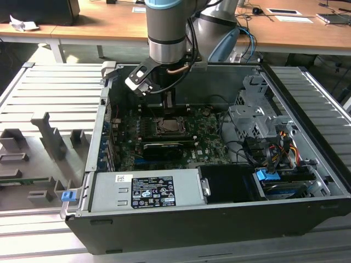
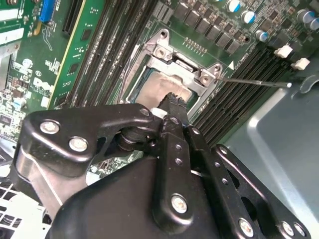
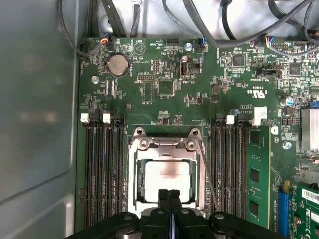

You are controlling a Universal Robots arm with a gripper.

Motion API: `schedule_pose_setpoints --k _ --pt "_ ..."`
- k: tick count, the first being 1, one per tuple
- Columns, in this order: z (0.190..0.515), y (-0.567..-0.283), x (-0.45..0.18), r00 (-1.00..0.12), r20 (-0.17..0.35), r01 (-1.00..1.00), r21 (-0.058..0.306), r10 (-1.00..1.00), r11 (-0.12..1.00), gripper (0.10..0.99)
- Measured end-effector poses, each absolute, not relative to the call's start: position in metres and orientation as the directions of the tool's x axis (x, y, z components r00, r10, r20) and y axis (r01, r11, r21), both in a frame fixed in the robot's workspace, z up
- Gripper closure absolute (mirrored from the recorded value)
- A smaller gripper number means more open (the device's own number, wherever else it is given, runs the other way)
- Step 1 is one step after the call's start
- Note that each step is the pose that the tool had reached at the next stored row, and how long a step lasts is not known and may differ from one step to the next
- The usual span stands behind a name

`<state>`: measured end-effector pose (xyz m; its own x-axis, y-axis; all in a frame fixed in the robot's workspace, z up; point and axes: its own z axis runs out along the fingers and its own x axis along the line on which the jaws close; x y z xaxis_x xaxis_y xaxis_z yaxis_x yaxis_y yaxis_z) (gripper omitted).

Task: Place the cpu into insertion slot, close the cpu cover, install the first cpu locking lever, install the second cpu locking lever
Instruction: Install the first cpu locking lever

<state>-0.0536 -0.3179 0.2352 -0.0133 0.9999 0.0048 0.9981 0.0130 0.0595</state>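
The pincer (image 3: 169,196) hangs low over the motherboard inside the open computer case (image 1: 307,164), its two black fingers pressed together with no gap between them and nothing gripped. In both wrist views the closed tips sit right at the edge of the socket area.

The cpu (image 3: 167,174) already lies in the insertion slot (image 3: 135,169), its dull silver face showing through the large window of the cpu cover (image 3: 167,144). The cover looks folded down flat over the chip, though how fully it is seated is hard to judge here. In the first wrist view, the chip lies toward 12 o'clock from the fingertips, nearly touching them, with the cover's hinge end and its two screws beyond that.

A thin locking lever (image 2: 254,81) stands out as a bright wire running away from the socket corner in the second wrist view. In the first wrist view a lever (image 3: 207,174) runs along the socket's 3 o'clock side, its long axis parallel to the memory slots (image 3: 102,169), and appears not yet latched. It lies just beside the fingertips, toward 2 o'clock of them.

In the exterior view the arm comes straight down over the socket (image 1: 167,125), at about 12 o'clock from the long black card (image 1: 163,149).
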Motion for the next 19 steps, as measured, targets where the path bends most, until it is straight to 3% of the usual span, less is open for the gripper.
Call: schedule_pose_setpoints --k 5,9,19 --pt "0.240 -0.318 -0.056 -0.013 0.005 0.998 0.059 1.000 0.013 0.980" --pt "0.268 -0.318 -0.056 -0.018 0.011 0.998 0.060 1.000 0.017 0.980" --pt "0.266 -0.318 -0.056 -0.307 0.011 0.950 0.059 0.952 0.306 0.980"
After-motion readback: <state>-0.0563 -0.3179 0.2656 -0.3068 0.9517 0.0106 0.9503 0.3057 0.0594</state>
